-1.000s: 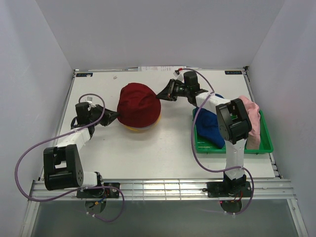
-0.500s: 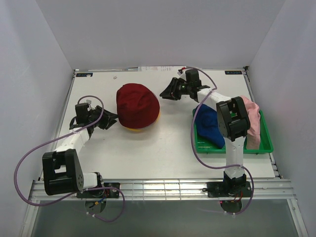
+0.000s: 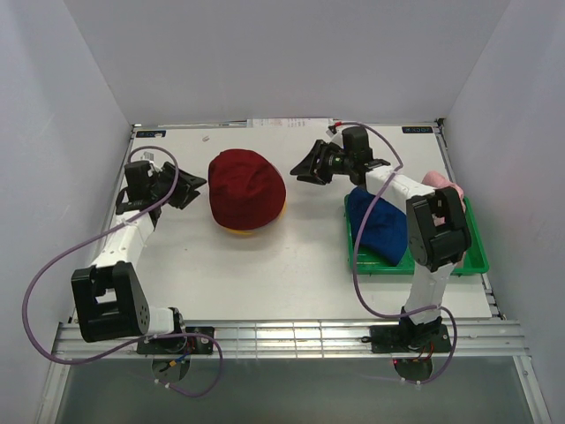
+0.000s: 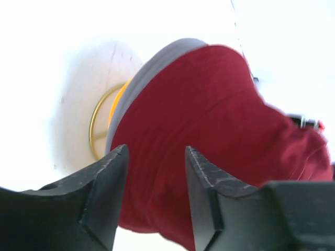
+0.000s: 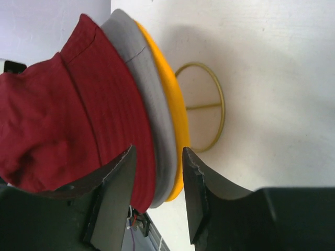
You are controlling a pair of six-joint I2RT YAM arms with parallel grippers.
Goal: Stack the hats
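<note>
left jaws: off dark red hat, opened, drawn back | right jaws: likewise

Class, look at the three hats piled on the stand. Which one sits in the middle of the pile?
The grey hat. Its brim is sandwiched between the dark red hat on top and the yellow hat underneath, nearest the gold stand.

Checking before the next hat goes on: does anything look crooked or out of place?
Mostly fine. The dark red hat nests over the grey hat and yellow hat. Only the pink hat looks untidy: it pokes past the far rim of the green tray, mostly hidden behind the right arm.
</note>
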